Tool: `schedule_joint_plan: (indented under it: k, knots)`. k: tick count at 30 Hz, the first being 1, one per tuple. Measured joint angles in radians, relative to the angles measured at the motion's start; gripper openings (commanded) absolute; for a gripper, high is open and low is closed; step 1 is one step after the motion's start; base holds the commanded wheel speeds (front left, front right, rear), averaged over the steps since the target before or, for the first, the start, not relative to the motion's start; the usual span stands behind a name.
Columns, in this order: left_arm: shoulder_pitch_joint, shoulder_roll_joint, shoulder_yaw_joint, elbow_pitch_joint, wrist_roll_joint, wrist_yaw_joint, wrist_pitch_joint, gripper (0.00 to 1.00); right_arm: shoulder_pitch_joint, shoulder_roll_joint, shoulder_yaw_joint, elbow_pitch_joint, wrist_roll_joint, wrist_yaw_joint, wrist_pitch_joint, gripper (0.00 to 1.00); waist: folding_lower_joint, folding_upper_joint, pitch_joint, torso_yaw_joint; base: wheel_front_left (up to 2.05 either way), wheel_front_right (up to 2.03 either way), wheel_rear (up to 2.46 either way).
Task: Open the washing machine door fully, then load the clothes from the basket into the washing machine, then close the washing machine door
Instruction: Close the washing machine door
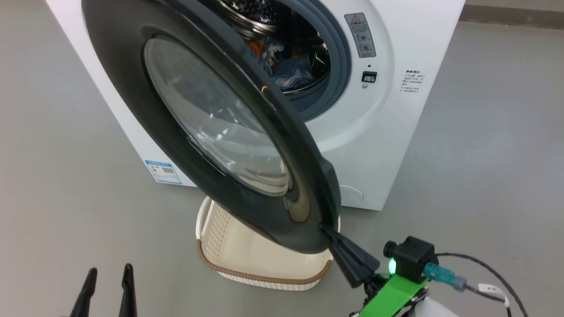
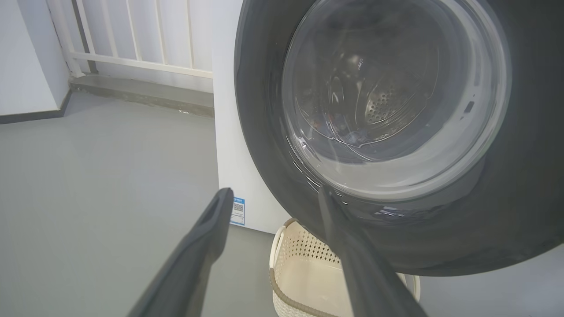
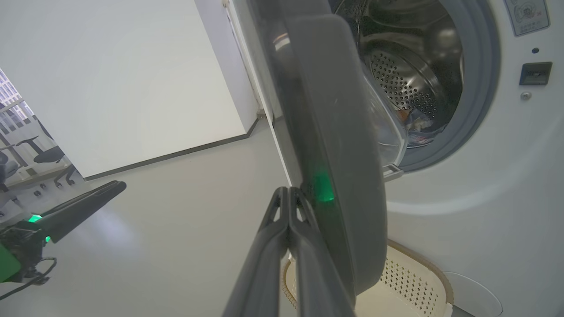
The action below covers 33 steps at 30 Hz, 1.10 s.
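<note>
The two long dark fingers of the right gripper (image 1: 328, 230) (image 3: 288, 193) are seen pressed together along their length, with nothing pinched between them, and their tips are laid against the outer edge of the washing machine door (image 1: 211, 114) (image 3: 335, 132), a large round door with a wide glossy black rim and a bulging clear glass window, at the low part of that rim farthest from the hinge side. A green glow is reflected on the rim just beside the tips. The door is held partly open, swung out at a slant from the washing machine (image 1: 396, 123) (image 3: 506, 176), a big white box-shaped front-loader. Through the gap, the grey rubber gasket (image 1: 339, 57) and perforated steel drum (image 3: 410, 83) are exposed, and the clothes (image 1: 282, 66) (image 3: 414, 125), light blue fabric with orange print, are seen lying inside the drum. Under the door's lowest edge, the basket (image 1: 264, 277) (image 3: 410, 281), small, cream-white, perforated plastic with a brown woven-look rim, is set on the grey floor (image 1: 484, 154) against the machine's front. The left gripper (image 1: 110, 270) (image 2: 274, 193) is held with its fingers spread wide, well apart from the door and gripping nothing, low at the robot's left.
</note>
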Motion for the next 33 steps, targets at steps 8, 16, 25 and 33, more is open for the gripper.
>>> schedule_joint_plan:
  k: [8,16,25,33]
  knots:
    - [-0.038,-0.004,-0.004,-0.004,0.0,0.0,0.0,1.0,-0.062,-0.003,-0.069,0.007,0.0,0.004,0.0,0.0,0.0,0.0,0.045,0.006,0.0,0.0,0.0]
    - [-0.108,-0.029,-0.027,-0.015,-0.001,0.0,0.0,1.0,-0.172,-0.028,-0.164,0.054,-0.009,0.004,0.0,0.0,0.0,0.0,0.117,0.018,0.0,0.0,0.0]
    - [-0.188,-0.044,-0.065,-0.031,-0.002,0.0,0.0,1.0,-0.315,-0.04,-0.277,0.114,-0.027,0.004,0.0,0.0,0.0,0.0,0.199,0.049,0.0,0.0,0.0]
    - [-0.235,-0.062,-0.087,-0.044,-0.011,0.0,0.0,1.0,-0.424,-0.05,-0.375,0.162,-0.042,0.004,0.0,0.0,0.0,0.0,0.26,0.088,0.0,0.0,0.0]
